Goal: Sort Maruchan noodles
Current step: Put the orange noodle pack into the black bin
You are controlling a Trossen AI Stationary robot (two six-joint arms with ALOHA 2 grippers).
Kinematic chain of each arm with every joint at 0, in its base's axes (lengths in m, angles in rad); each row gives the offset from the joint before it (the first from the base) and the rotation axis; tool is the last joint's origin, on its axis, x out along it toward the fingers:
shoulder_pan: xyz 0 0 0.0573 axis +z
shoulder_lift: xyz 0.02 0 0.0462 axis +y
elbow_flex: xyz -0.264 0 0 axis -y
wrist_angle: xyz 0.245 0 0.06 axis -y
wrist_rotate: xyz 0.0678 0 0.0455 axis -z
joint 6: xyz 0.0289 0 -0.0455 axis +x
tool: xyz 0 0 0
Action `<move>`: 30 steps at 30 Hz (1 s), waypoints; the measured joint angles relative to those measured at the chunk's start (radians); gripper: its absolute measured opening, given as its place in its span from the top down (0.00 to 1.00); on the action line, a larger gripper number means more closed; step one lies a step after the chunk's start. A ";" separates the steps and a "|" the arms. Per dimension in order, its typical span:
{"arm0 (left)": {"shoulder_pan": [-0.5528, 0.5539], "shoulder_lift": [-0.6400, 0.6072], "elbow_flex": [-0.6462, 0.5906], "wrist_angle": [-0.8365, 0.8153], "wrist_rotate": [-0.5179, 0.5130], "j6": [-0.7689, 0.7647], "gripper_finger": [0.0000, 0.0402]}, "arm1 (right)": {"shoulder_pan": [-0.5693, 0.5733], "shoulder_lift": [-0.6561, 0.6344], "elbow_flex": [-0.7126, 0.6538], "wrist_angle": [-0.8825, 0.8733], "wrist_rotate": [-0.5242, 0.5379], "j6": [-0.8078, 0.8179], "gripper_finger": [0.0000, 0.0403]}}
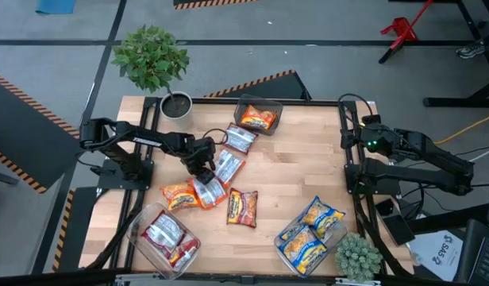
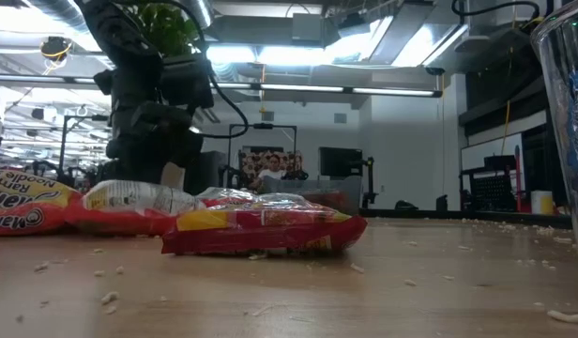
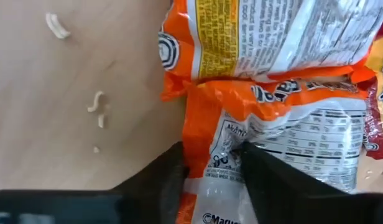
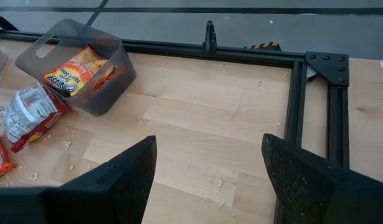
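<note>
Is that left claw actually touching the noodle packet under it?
Touching. In the left wrist view, the left end effector has its fingers pressed against an orange packet, pinching a crinkle.

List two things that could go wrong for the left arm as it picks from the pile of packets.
1. The left gripper pinches only the crinkly edge of an orange packet, so it may slip out when lifted.
2. Another orange packet overlaps that one, and a silver-and-red packet lies close by, so a lift could drag neighbours across the table.
</note>
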 joint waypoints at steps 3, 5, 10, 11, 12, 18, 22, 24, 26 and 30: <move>-0.005 -0.002 0.000 0.000 0.009 -0.017 0.75 | 0.000 0.000 0.000 0.000 0.000 0.000 0.30; -0.005 -0.004 0.000 0.001 0.025 -0.031 0.83 | 0.000 0.000 0.000 0.000 0.000 0.000 0.30; -0.007 -0.004 0.000 0.012 0.070 -0.112 0.98 | 0.000 0.000 0.000 0.000 0.000 0.000 0.30; -0.008 -0.004 0.000 0.018 0.083 -0.129 0.98 | 0.000 0.000 0.000 0.000 0.001 0.000 0.30; -0.010 -0.007 0.002 0.019 0.092 -0.138 0.98 | 0.000 0.000 0.000 0.000 0.001 0.000 0.30; -0.033 -0.008 0.050 0.015 0.113 -0.215 0.99 | 0.000 0.000 0.000 0.000 0.001 0.000 0.30; -0.052 -0.008 0.118 0.017 0.123 -0.257 0.99 | 0.000 0.000 0.000 0.000 0.001 0.000 0.30; -0.058 -0.008 0.158 0.019 0.125 -0.267 0.99 | 0.000 0.000 0.000 0.000 0.001 0.000 0.30; -0.061 -0.008 0.199 0.013 0.125 -0.268 1.00 | 0.000 0.000 0.000 0.000 0.001 0.000 0.30; -0.062 -0.009 0.264 0.000 0.117 -0.272 1.00 | 0.000 0.000 0.000 0.000 -0.003 0.000 0.30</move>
